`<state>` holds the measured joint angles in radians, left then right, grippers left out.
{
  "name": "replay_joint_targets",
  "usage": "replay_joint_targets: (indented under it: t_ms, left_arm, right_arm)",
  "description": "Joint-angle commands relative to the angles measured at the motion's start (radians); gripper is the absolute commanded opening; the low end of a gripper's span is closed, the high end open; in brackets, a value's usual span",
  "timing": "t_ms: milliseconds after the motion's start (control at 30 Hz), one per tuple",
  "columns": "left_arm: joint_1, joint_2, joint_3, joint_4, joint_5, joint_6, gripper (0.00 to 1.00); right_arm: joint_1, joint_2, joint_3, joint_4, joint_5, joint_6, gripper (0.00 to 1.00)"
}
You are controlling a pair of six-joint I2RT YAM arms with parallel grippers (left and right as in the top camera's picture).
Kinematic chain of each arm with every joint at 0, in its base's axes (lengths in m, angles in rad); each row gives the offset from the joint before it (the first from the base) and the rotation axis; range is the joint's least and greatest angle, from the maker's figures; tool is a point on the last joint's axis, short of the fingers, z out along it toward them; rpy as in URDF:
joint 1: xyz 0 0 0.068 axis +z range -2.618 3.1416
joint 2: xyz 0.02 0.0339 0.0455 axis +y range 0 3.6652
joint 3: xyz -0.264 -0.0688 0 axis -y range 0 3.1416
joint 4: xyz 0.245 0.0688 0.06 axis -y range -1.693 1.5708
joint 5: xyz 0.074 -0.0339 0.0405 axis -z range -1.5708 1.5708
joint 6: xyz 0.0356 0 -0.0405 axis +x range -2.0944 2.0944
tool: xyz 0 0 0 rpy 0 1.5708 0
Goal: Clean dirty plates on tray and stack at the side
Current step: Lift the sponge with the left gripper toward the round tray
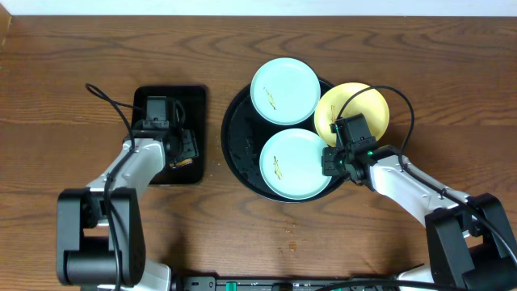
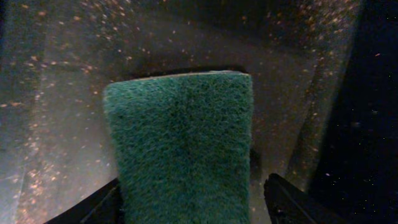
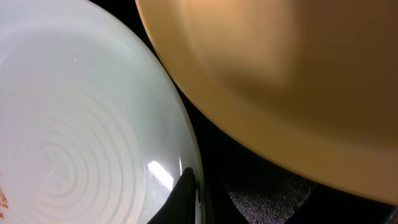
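- Three small round plates sit centre right in the overhead view. An upper mint plate (image 1: 284, 90) and a lower mint plate (image 1: 296, 164) lie on the round black tray (image 1: 239, 137), each with a small brownish smear left of its middle. A yellow plate (image 1: 355, 109) overlaps the tray's right rim.
- The right gripper (image 1: 335, 159) is at the lower mint plate's right edge, its jaws closed and clamping nothing.
- Only the right wrist view shows one dark finger (image 3: 186, 193) lying on that plate's rim, with the yellow plate filling the upper right.
- At the left, over a small rectangular black tray (image 1: 198, 105), the left gripper (image 2: 193, 204) straddles a green sponge (image 2: 180, 155). It is not squeezing the sponge.
- The sponge's rough green face shows clearly only in the left wrist view.
- Everything rests on a dark wooden table (image 1: 65, 65).
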<state>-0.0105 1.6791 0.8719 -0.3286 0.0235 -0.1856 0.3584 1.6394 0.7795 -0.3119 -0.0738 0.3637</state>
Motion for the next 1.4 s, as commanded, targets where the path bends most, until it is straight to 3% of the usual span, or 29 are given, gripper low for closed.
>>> replay_joint_targets:
  t_ms: [0,67,133,167,233,433,700,1367]
  left_arm:
    - [0.0,0.058,-0.007,0.019,0.0,0.002,0.65]
    - [0.0,0.068,-0.007,0.024,-0.009,0.002,0.61]
    - [0.0,0.065,-0.006,0.024,-0.009,0.002,0.48]
    - [0.0,0.063,-0.006,0.025,-0.009,0.002,0.3]
    - [0.0,0.044,0.003,0.024,-0.009,0.003,0.07]
    - [0.0,-0.133,0.027,0.028,-0.01,0.002,0.07]
    - [0.0,-0.378,0.026,0.025,-0.159,0.013,0.07]
    - [0.001,-0.399,0.026,0.164,-0.22,0.087,0.07]
  right_arm:
    - [0.01,0.017,-0.01,-0.009,0.01,-0.002,0.03]
    - [0.01,0.018,-0.01,-0.008,0.01,-0.002,0.03]
    - [0.01,0.018,-0.01,-0.009,0.01,-0.002,0.04]
    - [0.01,0.018,-0.01,-0.008,0.01,-0.002,0.04]
    - [0.01,0.018,-0.01,-0.005,0.01,-0.002,0.01]
    - [0.01,0.018,-0.01,-0.006,0.01,-0.002,0.01]
    - [0.01,0.018,-0.01,-0.006,0.01,-0.002,0.01]
    - [0.01,0.018,-0.01,-0.009,0.01,-0.002,0.01]
